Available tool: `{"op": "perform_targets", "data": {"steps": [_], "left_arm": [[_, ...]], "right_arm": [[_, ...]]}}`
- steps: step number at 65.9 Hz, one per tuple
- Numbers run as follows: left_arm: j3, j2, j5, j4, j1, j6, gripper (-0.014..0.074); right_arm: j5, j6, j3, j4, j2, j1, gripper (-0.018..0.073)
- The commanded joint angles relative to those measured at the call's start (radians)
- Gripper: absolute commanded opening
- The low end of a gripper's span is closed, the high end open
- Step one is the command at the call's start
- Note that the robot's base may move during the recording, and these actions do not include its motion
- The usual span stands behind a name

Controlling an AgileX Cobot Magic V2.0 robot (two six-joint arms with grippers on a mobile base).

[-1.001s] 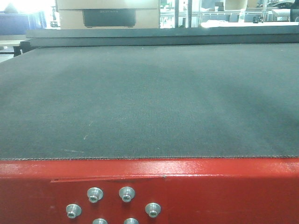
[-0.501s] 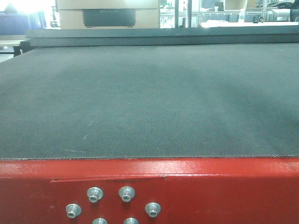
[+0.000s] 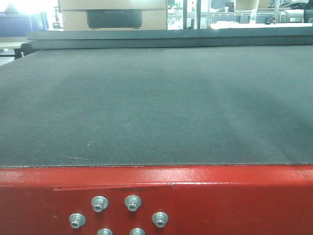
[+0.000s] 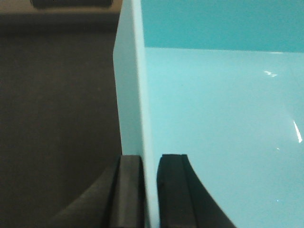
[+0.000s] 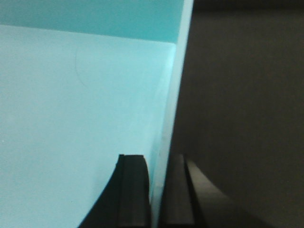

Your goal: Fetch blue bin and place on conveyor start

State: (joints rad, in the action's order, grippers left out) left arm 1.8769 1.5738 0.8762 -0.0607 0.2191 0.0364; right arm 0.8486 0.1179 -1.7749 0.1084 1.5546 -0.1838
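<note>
On my left wrist feed the left fingers (image 4: 129,190) pinch 1 side wall of the blue bin (image 4: 213,118), with 1 pad outside and 1 inside over its pale aqua floor. The right fingers (image 5: 132,190) clamp the opposite wall the same way. A dark matte surface shows beyond each wall; I cannot tell whether the bin touches it. In the front view the conveyor start (image 3: 156,107) runs black to its red frame (image 3: 234,196) with silver bolts (image 3: 132,203).

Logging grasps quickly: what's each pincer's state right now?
Left pincer: shut on a wall of the pale aqua plastic bin.
Right pincer: shut on the same bin's wall.
</note>
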Motion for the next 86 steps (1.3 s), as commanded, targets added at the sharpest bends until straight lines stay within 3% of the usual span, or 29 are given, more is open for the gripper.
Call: {"op": "perform_targets", "data": {"steps": [1,10,21,40,46,50,52,58,62,64,76,86], "left_arm": [[-0.044,-0.015,0.036,-0.019,-0.004,0.0,-0.0111],[-0.195,-0.006,0.0,-0.019,-0.004,0.0,-0.0111],[-0.374,0.051,-0.127,-0.017,-0.004,0.0,-0.0111],[-0.41,0.182,-0.18,-0.006,-0.004,0.0,-0.0111],[-0.41,0.202,-0.182,-0.005,-0.004,0.0,-0.0084],[-0.41,0.205,-0.176,-0.005,-0.004,0.0,0.0022],[-0.41,0.205,-0.176,-0.005,-0.004,0.0,0.0113],[-0.408,0.201,-0.178,-0.005,-0.004,0.0,0.0371],[-0.408,0.194,-0.174,-0.005,-0.004,0.0,0.0552],[-0.406,0.187,-0.166,-0.005,-0.004,0.0,0.0629],[-0.405,0.1,-0.117,0.013,-0.004,0.0,0.0501],[-0.405,0.004,-0.055,0.05,-0.022,0.0,0.0365]], "right_arm": [[0.047,-0.021,0.03,-0.05,-0.007,0.01,-0.0152],[0.014,-0.021,0.125,-0.052,0.021,0.01,-0.0152],[-0.022,-0.021,0.205,-0.052,0.113,0.012,-0.0152],[-0.065,-0.021,0.21,-0.054,0.261,0.012,-0.0147],[-0.065,-0.021,0.21,-0.054,0.283,0.012,-0.0067],[-0.056,-0.021,0.21,-0.054,0.287,0.012,0.0103],[-0.057,-0.021,0.21,-0.054,0.287,0.012,0.0224],[-0.055,-0.021,0.21,-0.056,0.283,0.012,0.0468],[-0.054,-0.021,0.208,-0.056,0.276,0.014,0.0573],[-0.048,-0.021,0.204,-0.056,0.27,0.014,0.0574],[-0.042,-0.021,0.193,-0.06,0.184,0.019,0.05],[-0.011,-0.021,0.193,-0.06,0.096,0.059,0.0329]]}}
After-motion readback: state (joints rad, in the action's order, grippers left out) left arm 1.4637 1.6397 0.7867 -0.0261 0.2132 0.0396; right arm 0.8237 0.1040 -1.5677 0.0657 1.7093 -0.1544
